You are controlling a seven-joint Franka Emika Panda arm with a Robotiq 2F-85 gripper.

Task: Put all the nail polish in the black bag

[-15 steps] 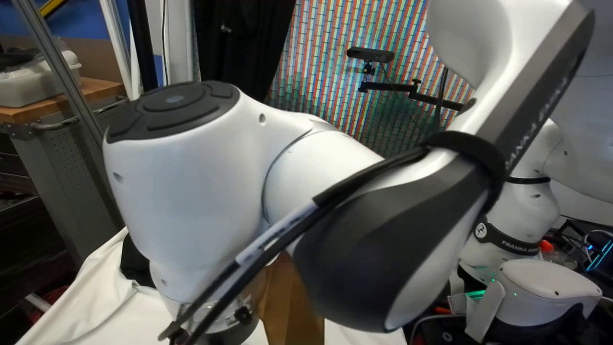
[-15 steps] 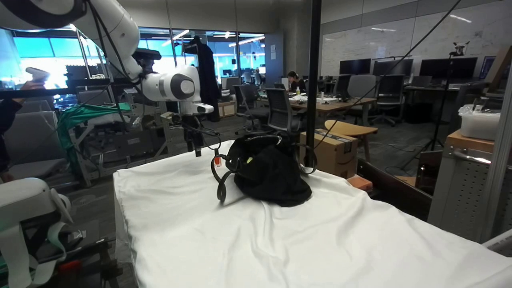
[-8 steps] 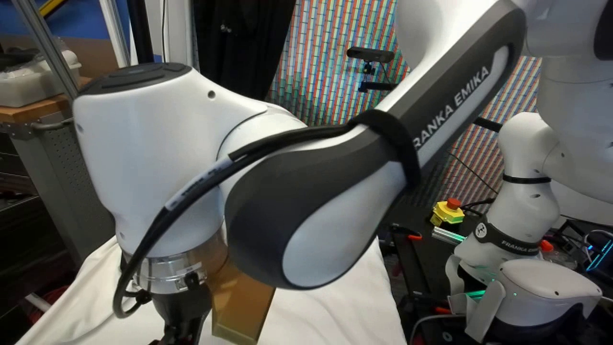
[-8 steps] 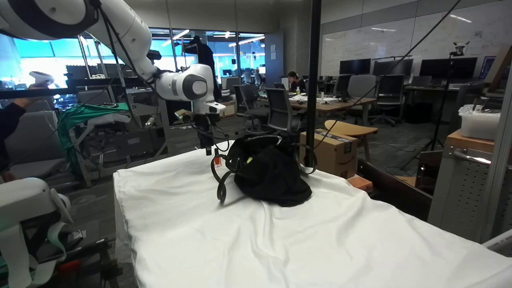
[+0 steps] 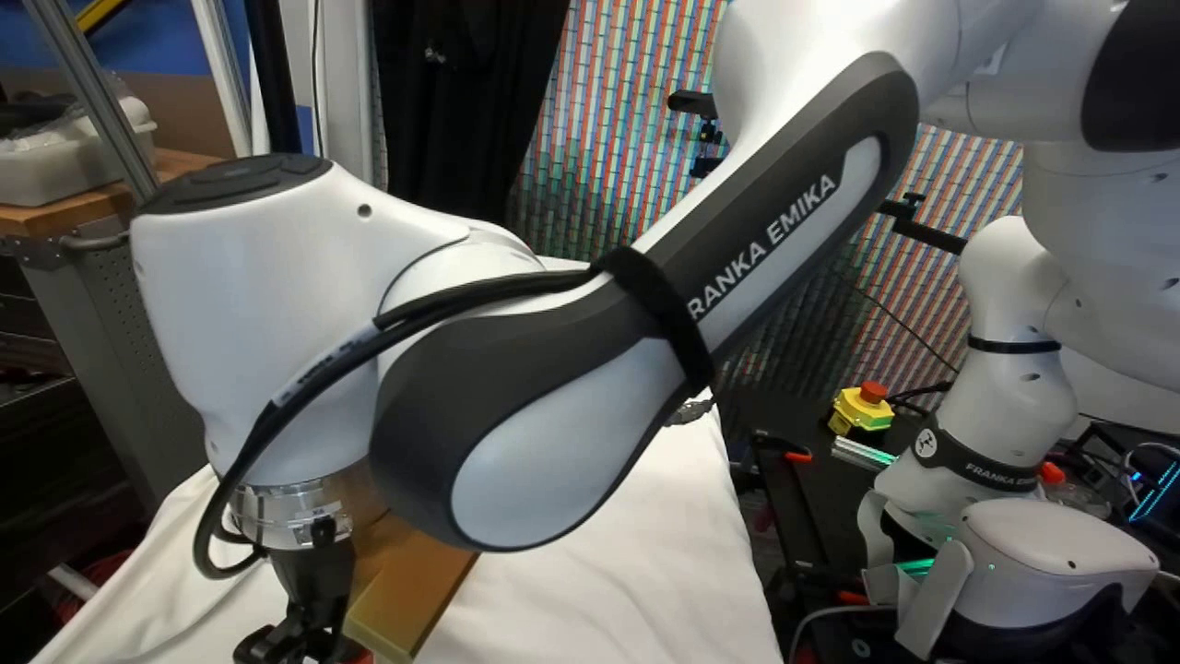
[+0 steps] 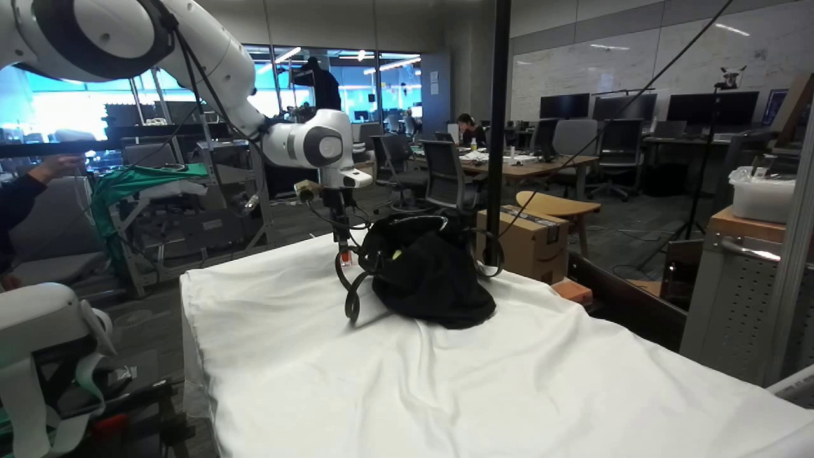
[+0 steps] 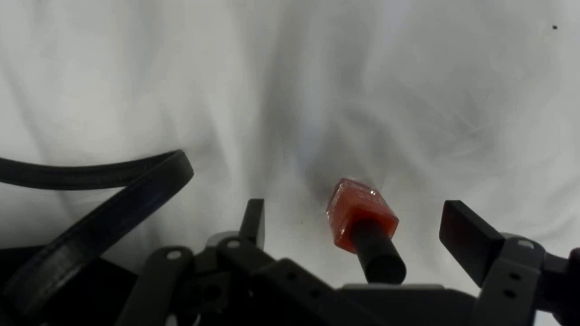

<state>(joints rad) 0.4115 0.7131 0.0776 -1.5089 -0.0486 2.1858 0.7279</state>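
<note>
Nail polish: 1 red bottle, dark-capped, upright
Claw: fingers wide apart, bottle between them
Black bag: just beside, strap near the claw
White cloth: rumpled, under bottle and bag
Cardboard box: beyond the cloth's edge
Wooden table: farther back, office chair before it, 1 person at it

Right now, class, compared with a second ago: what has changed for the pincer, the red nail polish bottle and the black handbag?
In an exterior view, the pincer has moved rightward to the red nail polish bottle; the wrist view shows the bottle between its open jaws. Nothing was gripped or released. The bottle and the black handbag stayed put.
</note>
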